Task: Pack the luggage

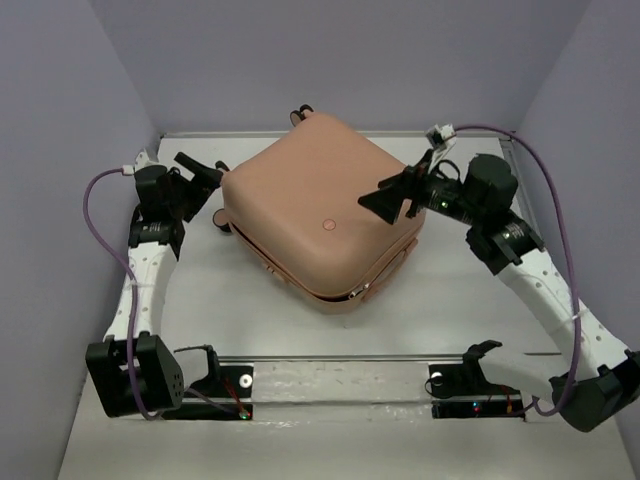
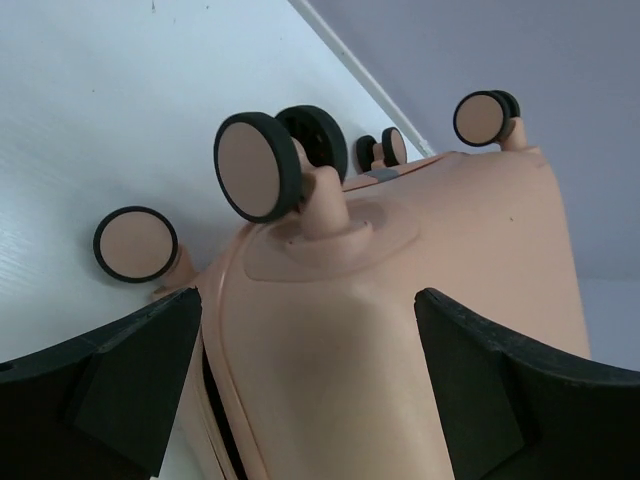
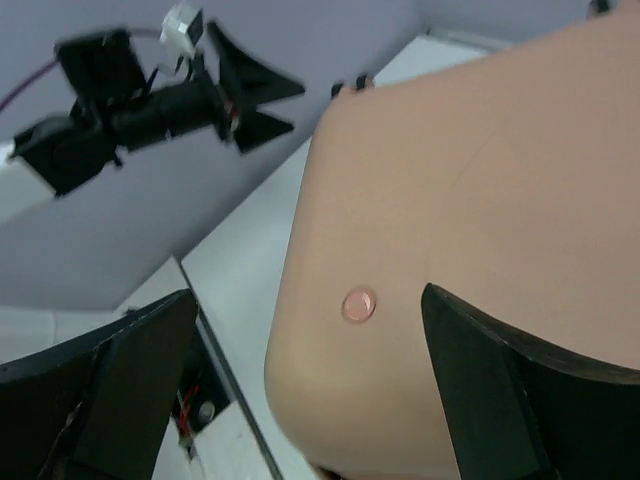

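Note:
The peach-pink luggage (image 1: 315, 215) lies flat in the middle of the table, shell up, with the round mark (image 1: 326, 225) on top. A thin dark gap shows along its seam in the left wrist view. My left gripper (image 1: 205, 182) is open at its left corner, jaws short of the shell (image 2: 400, 300), just below the peach-capped wheels (image 2: 255, 165). My right gripper (image 1: 390, 195) is open and empty above the shell's right side (image 3: 480, 180), with the round mark (image 3: 359, 304) beyond its jaws. No cloth is in view.
Purple-grey walls close in the table at the back and both sides. A metal rail (image 1: 340, 362) with the arm bases runs along the near edge. Purple cables loop off both arms. The left arm (image 3: 150, 100) shows in the right wrist view.

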### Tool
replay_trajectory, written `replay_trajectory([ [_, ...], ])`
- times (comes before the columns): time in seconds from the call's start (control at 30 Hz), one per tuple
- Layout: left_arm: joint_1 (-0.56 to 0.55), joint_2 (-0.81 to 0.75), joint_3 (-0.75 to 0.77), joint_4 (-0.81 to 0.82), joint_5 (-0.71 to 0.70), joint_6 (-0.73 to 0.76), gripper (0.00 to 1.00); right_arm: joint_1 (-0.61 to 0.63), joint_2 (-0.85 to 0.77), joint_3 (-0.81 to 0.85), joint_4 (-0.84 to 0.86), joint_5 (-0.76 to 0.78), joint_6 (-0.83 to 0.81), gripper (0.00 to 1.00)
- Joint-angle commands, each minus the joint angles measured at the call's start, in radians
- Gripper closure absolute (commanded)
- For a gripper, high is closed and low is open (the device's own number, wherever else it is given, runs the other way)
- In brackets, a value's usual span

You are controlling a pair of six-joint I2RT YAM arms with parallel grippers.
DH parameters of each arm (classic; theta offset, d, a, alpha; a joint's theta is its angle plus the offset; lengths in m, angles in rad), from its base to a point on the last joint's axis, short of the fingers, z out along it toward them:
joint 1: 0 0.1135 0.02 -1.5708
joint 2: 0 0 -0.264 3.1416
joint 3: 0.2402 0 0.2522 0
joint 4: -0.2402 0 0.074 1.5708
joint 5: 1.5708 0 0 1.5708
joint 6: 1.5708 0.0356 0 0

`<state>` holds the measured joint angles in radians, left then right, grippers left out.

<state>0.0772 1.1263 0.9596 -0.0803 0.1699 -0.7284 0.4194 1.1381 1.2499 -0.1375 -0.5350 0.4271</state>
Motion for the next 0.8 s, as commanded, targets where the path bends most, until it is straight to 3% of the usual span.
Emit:
replay_trajectory([
  [0.0, 0.044, 0.07, 0.007, 0.211, 0.184, -0.071, 0.01, 0.09, -0.066, -0.179, 0.048, 0.075, -0.047, 0.0],
  [0.27, 0.05, 0.26, -0.042, 0.433, 0.206, -0.172, 0.01, 0.261, -0.123, -0.352, 0.091, 0.136, -0.056, 0.0],
  [0.63, 0.049, 0.487, 0.01, 0.695, 0.275, -0.331, 0.01, 0.449, -0.156, -0.402, 0.099, 0.243, -0.048, 0.0],
  [0.73, 0.047, 0.515, 0.025, 0.764, 0.283, -0.379, 0.06, 0.481, -0.164, -0.415, 0.101, 0.266, -0.047, 0.0],
  [0.77, 0.047, 0.521, 0.03, 0.781, 0.284, -0.388, 0.16, 0.481, -0.169, -0.42, 0.101, 0.27, -0.045, 0.0],
])
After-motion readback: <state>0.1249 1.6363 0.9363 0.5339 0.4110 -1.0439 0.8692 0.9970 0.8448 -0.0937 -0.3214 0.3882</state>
